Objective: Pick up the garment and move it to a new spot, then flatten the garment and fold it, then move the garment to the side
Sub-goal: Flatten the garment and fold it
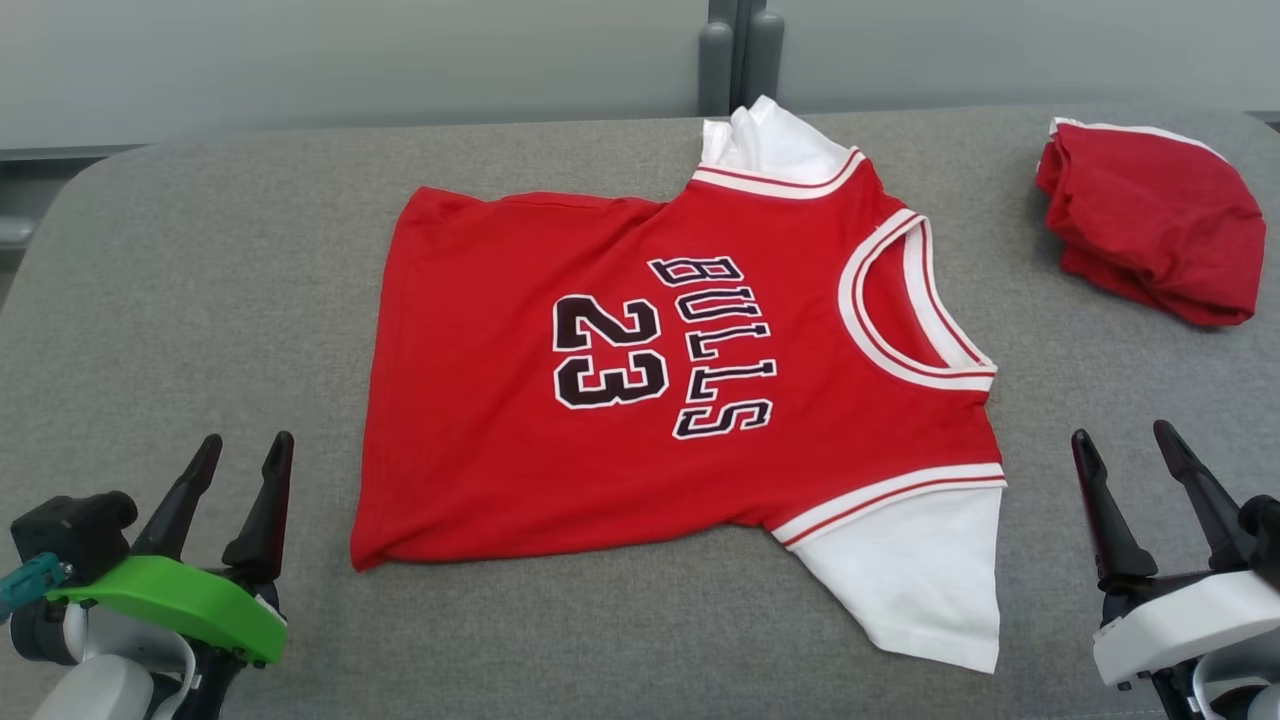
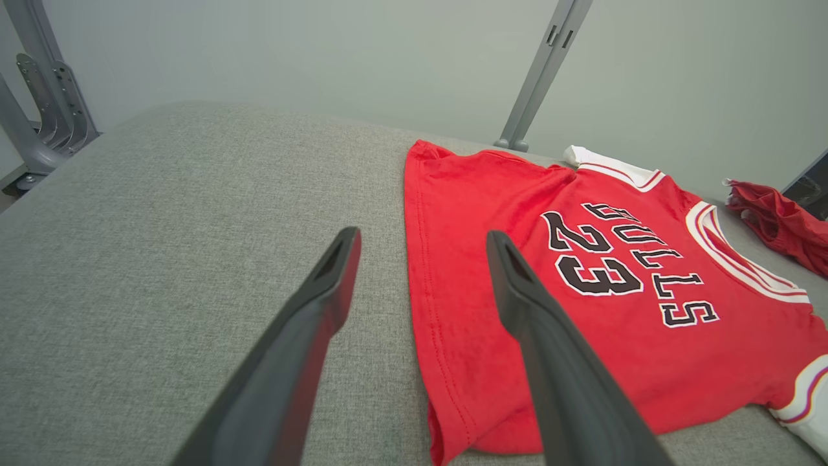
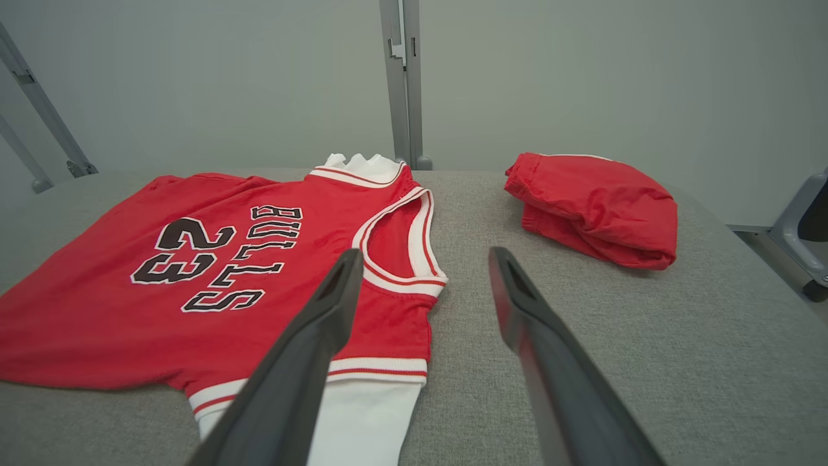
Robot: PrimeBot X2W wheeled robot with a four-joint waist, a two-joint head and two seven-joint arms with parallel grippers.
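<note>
The garment (image 1: 650, 380), a red jersey T-shirt with white sleeves and black "BULLS 23" lettering, lies spread nearly flat across the middle of the grey padded table (image 1: 200, 300), neck toward the right. The far sleeve is bunched at the back edge. My left gripper (image 1: 245, 450) stands open at the lower left, apart from the hem, with nothing between its fingers. My right gripper (image 1: 1125, 440) stands open at the lower right, beside the near white sleeve (image 1: 915, 575). In the left wrist view the garment (image 2: 582, 291) lies just right of the left gripper (image 2: 420, 243). The right wrist view has the right gripper (image 3: 424, 259) just past the garment's (image 3: 226, 278) collar.
A second red cloth (image 1: 1155, 225), folded into a bundle, lies at the back right of the table; it is also the red bundle (image 3: 595, 207) in the right wrist view. Grey metal posts (image 1: 740, 55) stand behind the table's far edge. Bare grey padding lies left of the garment.
</note>
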